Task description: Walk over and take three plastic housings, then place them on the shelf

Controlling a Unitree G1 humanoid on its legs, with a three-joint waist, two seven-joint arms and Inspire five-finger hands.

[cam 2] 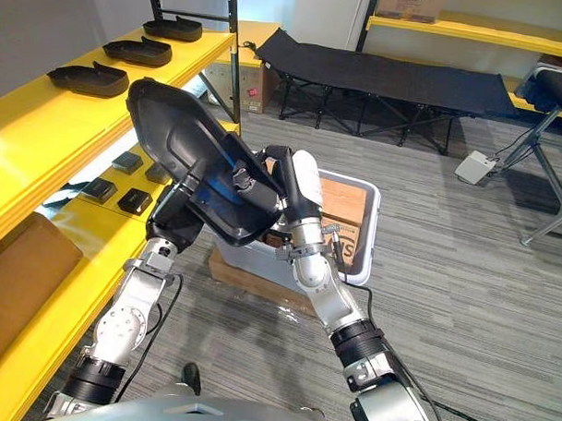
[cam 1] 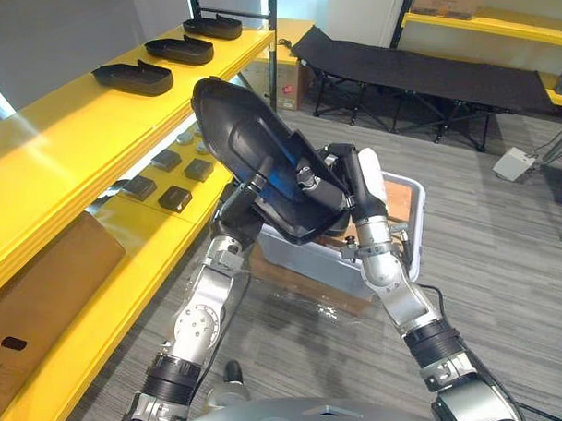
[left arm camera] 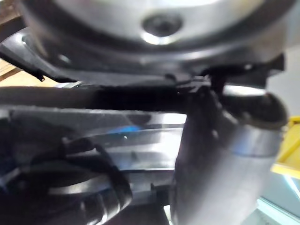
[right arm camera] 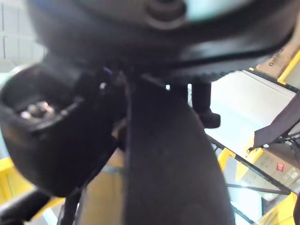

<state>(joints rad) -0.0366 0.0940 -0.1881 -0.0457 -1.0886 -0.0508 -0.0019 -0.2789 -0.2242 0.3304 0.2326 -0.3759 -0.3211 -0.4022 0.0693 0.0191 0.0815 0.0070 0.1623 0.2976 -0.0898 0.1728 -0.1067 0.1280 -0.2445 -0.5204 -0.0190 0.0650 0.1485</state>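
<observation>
Black moulded plastic housings (cam 1: 133, 77), three of them, already lie on the yellow upper shelf (cam 1: 53, 129), and I judge only the fourth black scoop-shaped housing (cam 1: 233, 126), clamped between my left hand (cam 2: 175, 216) and right hand (cam 1: 356, 190), remains to place.

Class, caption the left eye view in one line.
Left hand and right hand hold a housing above a grey bin beside the yellow shelf.
</observation>
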